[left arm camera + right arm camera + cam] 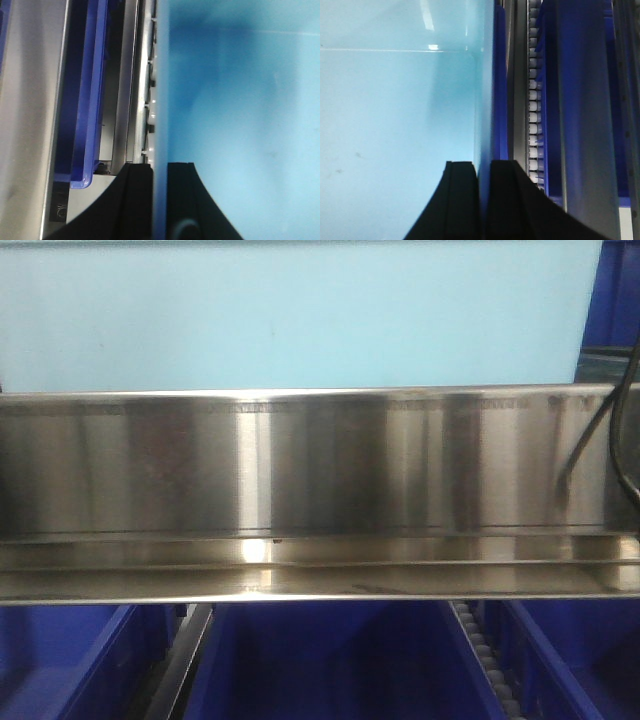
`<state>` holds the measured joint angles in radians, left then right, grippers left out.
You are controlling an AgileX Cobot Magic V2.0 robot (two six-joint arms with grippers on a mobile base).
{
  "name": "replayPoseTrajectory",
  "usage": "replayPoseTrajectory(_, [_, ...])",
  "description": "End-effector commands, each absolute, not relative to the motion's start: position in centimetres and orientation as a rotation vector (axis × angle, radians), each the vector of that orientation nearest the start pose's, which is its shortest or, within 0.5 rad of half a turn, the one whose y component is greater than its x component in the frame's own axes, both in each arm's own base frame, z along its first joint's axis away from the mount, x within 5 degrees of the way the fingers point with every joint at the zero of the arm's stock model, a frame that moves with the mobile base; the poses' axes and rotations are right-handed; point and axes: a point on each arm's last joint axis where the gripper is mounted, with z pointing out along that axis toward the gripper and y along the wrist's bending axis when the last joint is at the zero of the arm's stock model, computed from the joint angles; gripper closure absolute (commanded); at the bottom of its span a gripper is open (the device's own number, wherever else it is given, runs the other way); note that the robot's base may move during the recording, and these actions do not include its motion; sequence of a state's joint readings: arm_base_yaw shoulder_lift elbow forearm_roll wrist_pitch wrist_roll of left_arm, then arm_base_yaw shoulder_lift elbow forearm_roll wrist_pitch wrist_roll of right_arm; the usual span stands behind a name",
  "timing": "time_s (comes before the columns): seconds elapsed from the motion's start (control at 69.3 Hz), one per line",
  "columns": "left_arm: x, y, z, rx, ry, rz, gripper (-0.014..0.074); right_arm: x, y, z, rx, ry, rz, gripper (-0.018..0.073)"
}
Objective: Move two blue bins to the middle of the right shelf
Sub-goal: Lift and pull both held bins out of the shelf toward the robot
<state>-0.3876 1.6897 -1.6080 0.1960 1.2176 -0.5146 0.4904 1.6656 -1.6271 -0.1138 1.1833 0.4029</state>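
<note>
Black fingers point(137, 200) of your left claw point(160, 170) pinch one side wall of the pale bin point(240, 125) — one finger inside, one outside, closed down to the wall's thickness. Your right claw point(482, 167) grips the opposite wall in the same way, so the bin is carried between both arms.

From the front camera the bin fills the frame above the steel rail point(300, 470) of the shelf tier, with its lower edge meeting the rail's top line. You cannot tell from here whether its floor rests on the tier or hangs just over it. A black cable point(625, 440) droops across the rail's right end. Further off, a roller track point(534, 100) runs just beside the bin's right wall, and dark bins point(330, 660) sit beneath the rail.

This looks like the placing step for one bin — no second pale bin is in view, so which of the two it is you cannot say. The next move probably calls for both arms advancing together and level, then settling the bin onto the tier. After that, open both claws and lift them straight off the walls, minding the cable.
</note>
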Motion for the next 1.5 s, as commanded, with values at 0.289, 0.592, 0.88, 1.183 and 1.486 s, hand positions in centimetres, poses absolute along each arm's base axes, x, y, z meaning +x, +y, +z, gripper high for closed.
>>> replayPoseTrajectory(0.289, [31.4,-11.1,38.0,-0.120,2.616,-0.022,0.0707,29.5,15.2,40.6,-0.130,2.530,0.086,0.0721])
replayPoseTrajectory(0.592, [30.2,-11.2,44.9,-0.099,2.380,-0.084,0.0707,26.6,14.9,44.5,-0.111,2.389,0.107,0.0721])
replayPoseTrajectory(0.88, [28.6,-12.9,46.5,-0.001,2.314,-0.075,0.0707,26.4,14.6,45.9,-0.099,2.342,0.124,0.0721])
replayPoseTrajectory(1.183, [28.6,-12.7,46.7,-0.002,2.298,-0.045,0.0707,26.3,14.2,46.6,-0.091,2.305,0.094,0.0721])
replayPoseTrajectory(1.486, [28.1,-12.2,49.1,-0.029,2.215,-0.077,0.0707,25.9,13.9,48.9,-0.071,2.232,0.137,0.0721])
